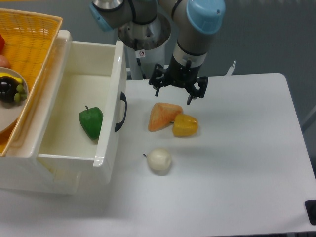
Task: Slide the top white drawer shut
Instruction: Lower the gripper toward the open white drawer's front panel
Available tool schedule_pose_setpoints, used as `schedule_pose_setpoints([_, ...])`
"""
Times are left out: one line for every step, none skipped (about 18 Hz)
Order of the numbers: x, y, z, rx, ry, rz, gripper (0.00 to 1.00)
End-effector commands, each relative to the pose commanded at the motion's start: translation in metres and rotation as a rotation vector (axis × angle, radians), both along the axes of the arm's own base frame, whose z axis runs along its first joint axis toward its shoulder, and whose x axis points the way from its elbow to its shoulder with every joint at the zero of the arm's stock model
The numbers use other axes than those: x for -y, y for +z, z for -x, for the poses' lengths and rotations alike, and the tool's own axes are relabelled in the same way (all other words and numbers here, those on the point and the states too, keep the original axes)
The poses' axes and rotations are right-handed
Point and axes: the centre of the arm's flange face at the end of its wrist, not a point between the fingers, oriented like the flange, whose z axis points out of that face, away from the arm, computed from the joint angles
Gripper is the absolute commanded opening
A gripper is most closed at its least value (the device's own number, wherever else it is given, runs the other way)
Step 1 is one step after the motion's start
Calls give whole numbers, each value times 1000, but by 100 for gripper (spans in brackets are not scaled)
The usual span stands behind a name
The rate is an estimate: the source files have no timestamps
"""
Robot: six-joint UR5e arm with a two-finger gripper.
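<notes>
The top white drawer (111, 106) stands pulled out from the cabinet at the left, its glossy front panel carrying a black curved handle (121, 112). A green toy pepper (91, 122) lies inside it. My gripper (177, 95) hangs open over the table to the right of the drawer front, well above an orange wedge (163, 115). Nothing is between its fingers, and it is apart from the drawer.
A yellow toy pepper (185, 125) touches the orange wedge, and a white onion-like ball (159, 160) lies nearer the front. A yellow basket (29, 44) with a bowl of fruit sits on top of the cabinet. The table's right edge (296, 123) is far off.
</notes>
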Motion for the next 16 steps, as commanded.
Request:
schedule_pose_setpoints([0,-5,3,-3,2,21,100])
schedule_pose_setpoints([2,-6,4,-16,-2,46,100])
schedule_pose_setpoints([3,-9,5,-22,-4,64,100])
schedule_pose_setpoints([3,-13,6,-19,-4,73,100])
schedule_pose_setpoints([3,-18,5,-10,-5,80,100])
schedule_pose_setpoints([4,-23,4,-2,-7,83,100])
schedule_pose_setpoints([4,-30,-1,12,-12,92,100])
schedule_pose_setpoints([5,-38,-5,26,-12,99,100])
schedule_pose_setpoints([6,-43,-6,37,-13,104,100])
schedule_pose_setpoints([6,-46,-7,42,-13,109,100])
schedule_pose_setpoints([6,-47,-8,42,-10,113,100])
schedule_pose_setpoints([5,-49,-7,48,1,117,100])
schedule_pose_setpoints([5,-50,-7,51,24,122,100])
schedule_pose_setpoints([3,-51,-8,54,52,127,100])
schedule_pose_setpoints([-1,-56,-10,66,82,140,100])
schedule_pose_setpoints([-5,-60,-9,72,109,149,100])
